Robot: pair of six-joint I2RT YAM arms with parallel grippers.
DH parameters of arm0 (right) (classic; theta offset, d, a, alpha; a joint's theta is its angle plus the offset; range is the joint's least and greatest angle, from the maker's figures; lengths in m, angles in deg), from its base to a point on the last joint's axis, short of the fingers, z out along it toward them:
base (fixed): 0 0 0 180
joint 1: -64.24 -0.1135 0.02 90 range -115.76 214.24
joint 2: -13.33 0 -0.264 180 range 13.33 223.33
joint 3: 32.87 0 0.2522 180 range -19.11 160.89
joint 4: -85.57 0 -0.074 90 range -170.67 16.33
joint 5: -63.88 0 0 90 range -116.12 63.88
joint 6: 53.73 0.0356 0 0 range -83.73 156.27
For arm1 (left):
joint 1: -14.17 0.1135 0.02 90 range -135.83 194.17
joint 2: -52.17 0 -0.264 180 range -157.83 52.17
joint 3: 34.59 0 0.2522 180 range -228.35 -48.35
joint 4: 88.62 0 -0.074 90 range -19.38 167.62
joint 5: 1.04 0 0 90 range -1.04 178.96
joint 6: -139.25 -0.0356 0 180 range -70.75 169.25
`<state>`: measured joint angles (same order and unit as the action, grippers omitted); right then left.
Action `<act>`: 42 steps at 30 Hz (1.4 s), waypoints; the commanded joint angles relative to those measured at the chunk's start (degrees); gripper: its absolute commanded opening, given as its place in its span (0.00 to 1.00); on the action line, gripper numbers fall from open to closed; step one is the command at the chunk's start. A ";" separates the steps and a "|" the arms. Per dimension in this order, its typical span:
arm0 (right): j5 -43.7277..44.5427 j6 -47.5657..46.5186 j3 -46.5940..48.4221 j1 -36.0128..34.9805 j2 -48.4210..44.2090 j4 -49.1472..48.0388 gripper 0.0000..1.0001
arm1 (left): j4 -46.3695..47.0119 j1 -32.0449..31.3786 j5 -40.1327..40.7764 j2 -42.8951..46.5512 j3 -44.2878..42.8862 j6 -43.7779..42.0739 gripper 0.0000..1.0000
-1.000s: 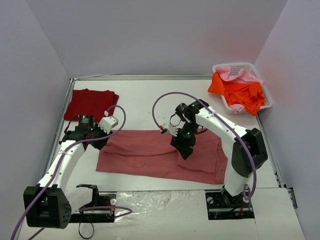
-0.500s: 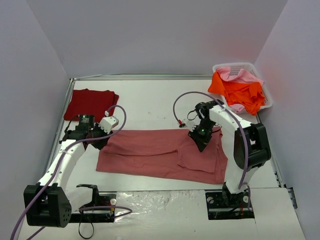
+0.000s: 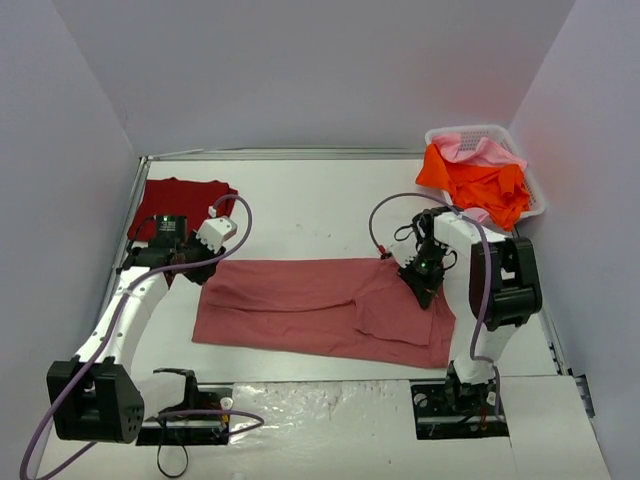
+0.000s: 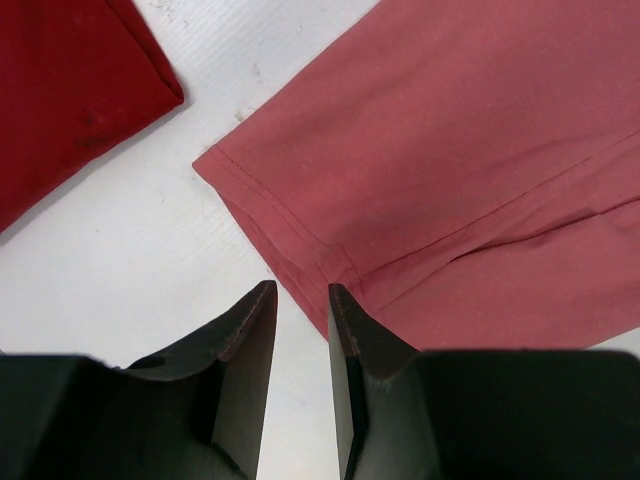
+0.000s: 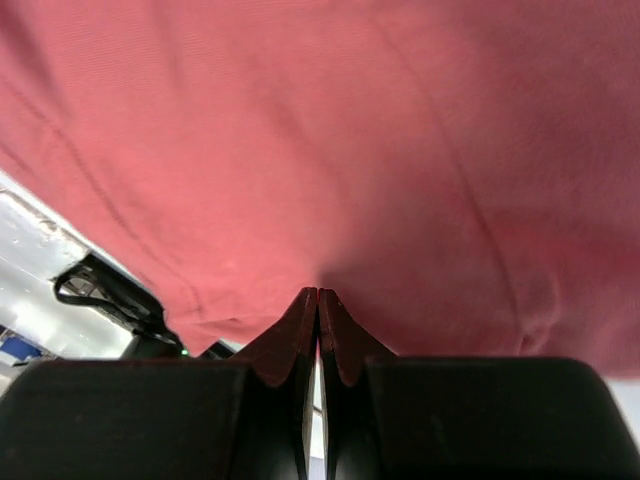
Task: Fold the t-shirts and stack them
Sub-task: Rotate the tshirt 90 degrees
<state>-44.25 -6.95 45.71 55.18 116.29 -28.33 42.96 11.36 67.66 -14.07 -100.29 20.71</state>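
My right claw (image 5: 318, 293) is shut and empty over the rose shirt (image 3: 300, 300) at its right end, and my left claw (image 4: 301, 291) hangs slightly apart, empty.

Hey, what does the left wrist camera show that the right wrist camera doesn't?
Left wrist only: the dark crimson t-shirt, bare table, and the left gripper slightly open and empty by a hem corner. Right wrist only: the right gripper shut and empty over cloth, with a black cable below. Both: the rose-red t-shirt.
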 commanded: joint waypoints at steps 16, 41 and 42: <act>2.76 2.44 33.07 2.73 30.78 2.24 0.00 | -4.02 0.52 0.20 1.46 -7.55 -1.35 0.27; -2.81 15.81 86.09 -11.06 54.19 -34.14 0.00 | 8.99 1.31 8.56 -8.21 -7.21 3.57 0.26; -1.31 15.10 85.83 -11.59 54.02 -35.71 0.00 | 8.99 1.31 8.38 -8.12 -7.21 3.57 0.26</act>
<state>-48.06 8.00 128.59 45.04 170.78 -57.47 50.66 12.06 75.57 -22.94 -106.74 23.05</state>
